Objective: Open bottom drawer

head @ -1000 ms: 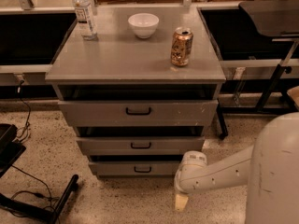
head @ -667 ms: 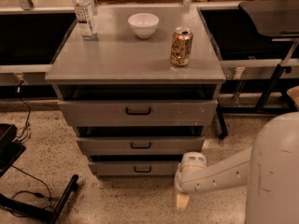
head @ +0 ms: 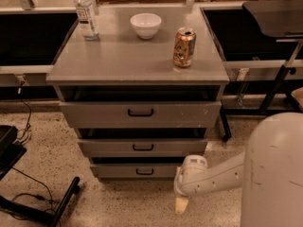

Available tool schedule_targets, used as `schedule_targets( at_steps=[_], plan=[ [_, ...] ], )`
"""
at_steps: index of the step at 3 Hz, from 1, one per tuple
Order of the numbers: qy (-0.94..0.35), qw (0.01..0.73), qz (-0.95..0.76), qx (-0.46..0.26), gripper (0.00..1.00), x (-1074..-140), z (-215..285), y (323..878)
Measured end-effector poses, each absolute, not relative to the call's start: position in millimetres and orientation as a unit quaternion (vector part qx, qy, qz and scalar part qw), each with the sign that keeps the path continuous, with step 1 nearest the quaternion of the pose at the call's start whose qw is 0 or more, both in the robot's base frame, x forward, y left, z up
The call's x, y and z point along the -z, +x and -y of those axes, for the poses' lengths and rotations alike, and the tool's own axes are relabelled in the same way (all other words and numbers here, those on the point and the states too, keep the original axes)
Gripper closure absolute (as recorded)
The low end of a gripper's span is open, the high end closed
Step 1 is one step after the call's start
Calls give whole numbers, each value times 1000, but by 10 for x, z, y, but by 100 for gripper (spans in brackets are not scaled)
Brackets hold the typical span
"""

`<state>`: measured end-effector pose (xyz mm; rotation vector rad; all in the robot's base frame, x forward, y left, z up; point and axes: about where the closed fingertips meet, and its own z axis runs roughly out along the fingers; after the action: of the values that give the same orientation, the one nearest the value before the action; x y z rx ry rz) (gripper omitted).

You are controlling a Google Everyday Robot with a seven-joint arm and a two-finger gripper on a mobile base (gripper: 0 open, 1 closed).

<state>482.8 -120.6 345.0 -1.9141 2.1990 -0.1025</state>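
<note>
**Arm low at the cabinet's right corner, bottom drawer untouched**

The pale arm reaches leftward from the robot's rounded body at the right edge. It bends at a white joint just beside the cabinet's lower right corner. From there the gripper hangs down towards the speckled floor, its tip close above it. It is open. It lies to the right of and below the bottom drawer, apart from the drawer's small black handle.

On the grey cabinet top, a clear water bottle stands upright at the back left. It wears a white label with dark print too small to read. A white bowl sits near the back centre. An orange-gold can stands upright to the right, and its markings are not legible.

Below the top are three grey fronts, each with a dark gap above it. The tall top drawer comes first, then the middle drawer, then the bottom drawer, the lowest, just above the floor.

Against the earlier views, arm and gripper have shifted slightly left; drawers and tabletop things all sit where they were.
</note>
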Motion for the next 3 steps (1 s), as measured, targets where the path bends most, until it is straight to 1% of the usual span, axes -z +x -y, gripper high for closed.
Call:
schedule_targets(
  at_steps=[1, 2, 3],
  plan=[
    [-657, 134, -742, 0, 0, -3044, 1032, 4963],
    [-655, 158, -738, -17, 0, -2662, 955, 5146],
    [-657, 173, -733, -8, 0, -2408, 950, 5421]
  ],
)
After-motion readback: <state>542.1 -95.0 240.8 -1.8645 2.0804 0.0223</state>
